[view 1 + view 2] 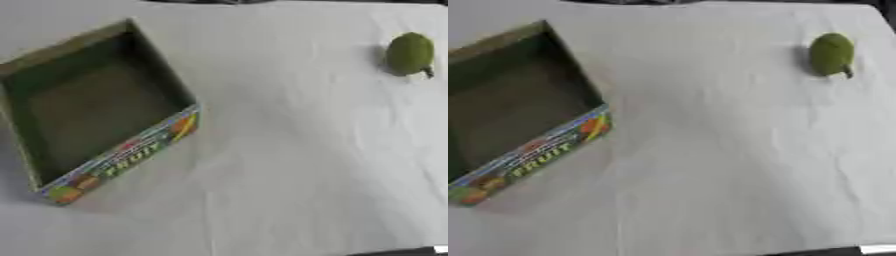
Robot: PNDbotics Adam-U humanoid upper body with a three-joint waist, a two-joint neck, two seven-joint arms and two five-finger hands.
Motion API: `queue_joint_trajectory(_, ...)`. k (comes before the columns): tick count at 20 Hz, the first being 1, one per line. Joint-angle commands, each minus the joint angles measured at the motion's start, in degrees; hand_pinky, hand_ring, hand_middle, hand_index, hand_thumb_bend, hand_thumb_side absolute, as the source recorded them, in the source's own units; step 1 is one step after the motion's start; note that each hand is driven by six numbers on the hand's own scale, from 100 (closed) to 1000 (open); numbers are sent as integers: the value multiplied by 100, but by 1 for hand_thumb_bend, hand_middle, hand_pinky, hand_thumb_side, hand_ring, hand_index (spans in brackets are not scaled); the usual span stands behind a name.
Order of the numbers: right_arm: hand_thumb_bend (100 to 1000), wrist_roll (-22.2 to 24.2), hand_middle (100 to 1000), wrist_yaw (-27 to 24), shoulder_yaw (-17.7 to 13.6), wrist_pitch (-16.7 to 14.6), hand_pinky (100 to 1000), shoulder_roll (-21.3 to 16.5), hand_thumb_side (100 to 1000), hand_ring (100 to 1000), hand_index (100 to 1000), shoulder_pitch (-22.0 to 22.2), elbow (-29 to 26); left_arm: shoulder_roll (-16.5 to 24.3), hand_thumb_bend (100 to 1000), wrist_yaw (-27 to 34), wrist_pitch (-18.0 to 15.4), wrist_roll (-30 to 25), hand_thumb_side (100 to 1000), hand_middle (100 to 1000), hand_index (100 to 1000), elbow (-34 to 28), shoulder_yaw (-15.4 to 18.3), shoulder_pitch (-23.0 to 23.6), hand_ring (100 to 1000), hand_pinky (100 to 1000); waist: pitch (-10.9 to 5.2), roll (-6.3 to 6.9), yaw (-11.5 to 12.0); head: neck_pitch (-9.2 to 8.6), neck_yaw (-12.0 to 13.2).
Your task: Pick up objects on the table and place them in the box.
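Neither hand in view, so you cannot tell fingers' state. Green fruit (409, 53) lies far right on tabletop (289, 165), stem toward you, well apart from open box (131, 145) at left. Your right arm likely nearer

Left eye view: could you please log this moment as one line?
box: empty, table's left | green fruit: far right, untouched | hands: not visible

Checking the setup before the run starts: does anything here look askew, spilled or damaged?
Nothing looks spilled or damaged. The open box sits turned at an angle to the table edge, on the left, and looks empty. The green fruit lies alone at the far right, well apart from the box. Neither hand shows.
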Motion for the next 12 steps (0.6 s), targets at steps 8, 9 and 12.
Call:
queue_joint_trajectory(8,100,172,813,-851,-73,211,916,-1016,470,994,925,-480,1078,211,100,-12,12,-8,591,664,837,-83,65,10,727,658,-159,-16,-15,35,30)
queue_joint_trajectory(9,100,304,814,-939,-36,139,917,-1122,470,997,927,-570,1347,215,100,-12,10,-11,591,664,837,-83,63,15,727,658,-163,-15,-12,36,37)
queue_joint_trajectory(12,100,647,841,-1108,69,-54,933,-1384,470,1000,943,-829,2119,221,100,-10,6,-14,591,665,837,-83,58,27,727,657,-175,-12,-7,40,51)
